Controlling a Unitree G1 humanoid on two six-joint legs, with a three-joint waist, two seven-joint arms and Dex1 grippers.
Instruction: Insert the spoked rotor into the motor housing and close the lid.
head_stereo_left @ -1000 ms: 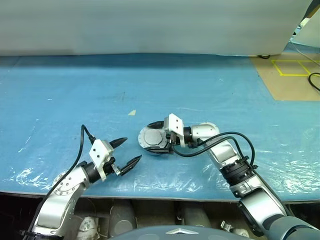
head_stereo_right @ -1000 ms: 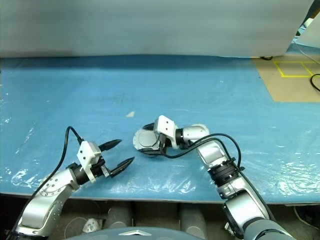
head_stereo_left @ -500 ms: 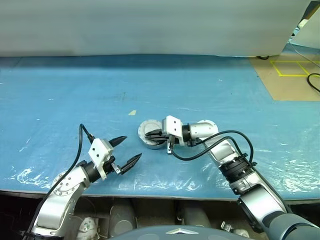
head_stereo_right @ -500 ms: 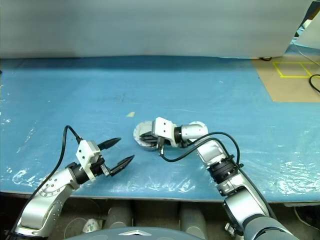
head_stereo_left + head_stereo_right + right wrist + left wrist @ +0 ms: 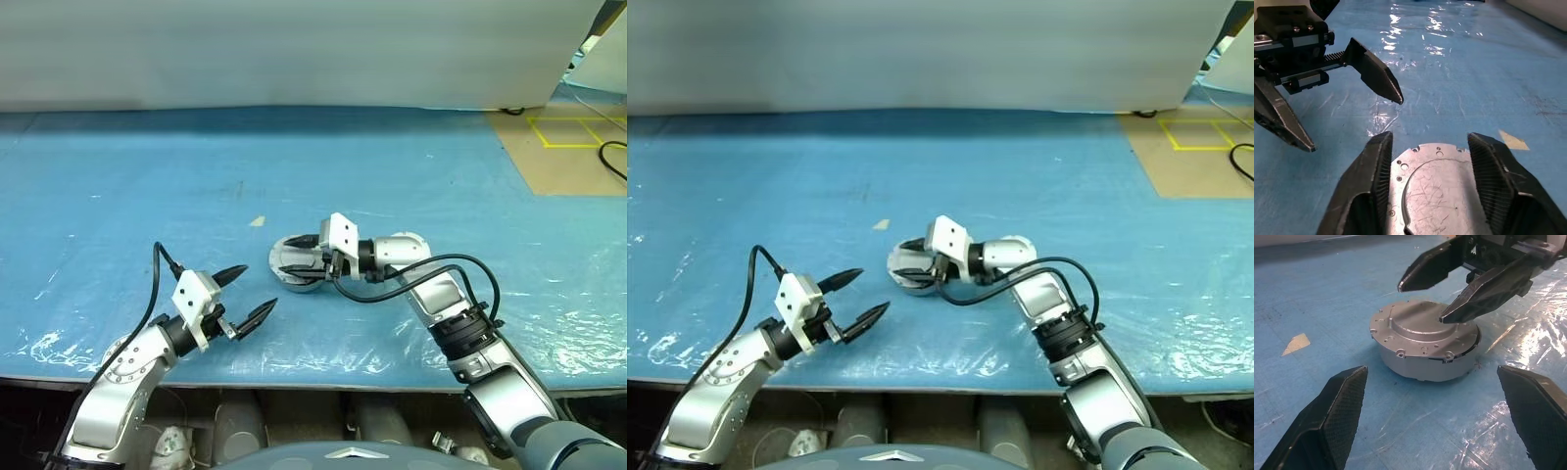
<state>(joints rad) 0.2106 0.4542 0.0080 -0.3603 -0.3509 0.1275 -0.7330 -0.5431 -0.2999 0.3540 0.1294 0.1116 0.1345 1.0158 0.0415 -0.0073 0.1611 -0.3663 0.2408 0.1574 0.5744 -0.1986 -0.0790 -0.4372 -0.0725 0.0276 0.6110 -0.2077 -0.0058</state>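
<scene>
Left wrist view is showing one motor housing [image 5: 1425, 345] sitting on the blue table cover [image 5: 1327, 289], with one silver lid [image 5: 1422, 325] lying across its top; a thin dark gap is showing under the lid's edge at about 4 o'clock. The right gripper [image 5: 1449, 286] is hovering just above it, jaws spread and pinching nothing. The left gripper [image 5: 247, 296] is waiting at the drum's 8 o'clock, jaws wide, empty. The spoked rotor is presumably inside. Risk, as I judge it: an unevenly seated lid might be jamming or tipping if one finger presses off-centre, sliding the drum.
</scene>
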